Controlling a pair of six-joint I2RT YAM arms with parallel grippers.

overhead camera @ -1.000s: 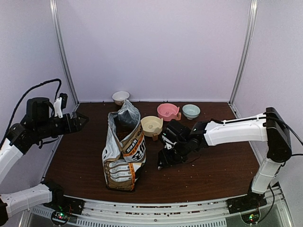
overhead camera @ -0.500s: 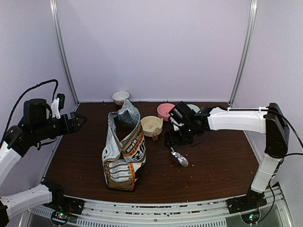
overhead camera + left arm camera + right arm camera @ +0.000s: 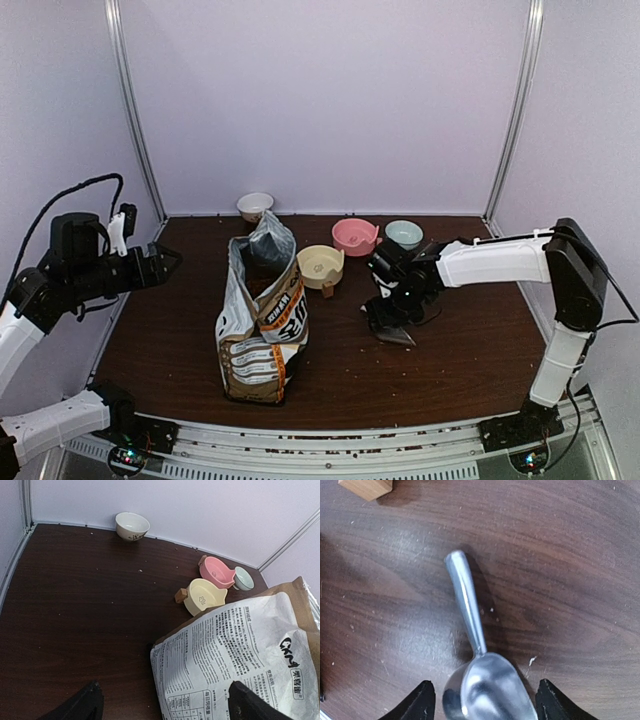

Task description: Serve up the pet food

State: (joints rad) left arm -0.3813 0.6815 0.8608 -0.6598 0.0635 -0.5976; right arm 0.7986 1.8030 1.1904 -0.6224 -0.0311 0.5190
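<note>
Right of the bag [image 3: 262,320], the empty scoop [image 3: 468,605] on the surface is being straddled by the wide right tool [image 3: 485,707]; the left tool [image 3: 168,260] hangs wide. Pet food, unseen, is being presumed bagged; a handle grasp is being called for.

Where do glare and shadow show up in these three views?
Right wrist: the scoop gleams with soft highlights, its dark shadow falling right of the handle. Left wrist: the bag print is sharp and evenly lit. Top external: soft light, faint shadows only.
</note>
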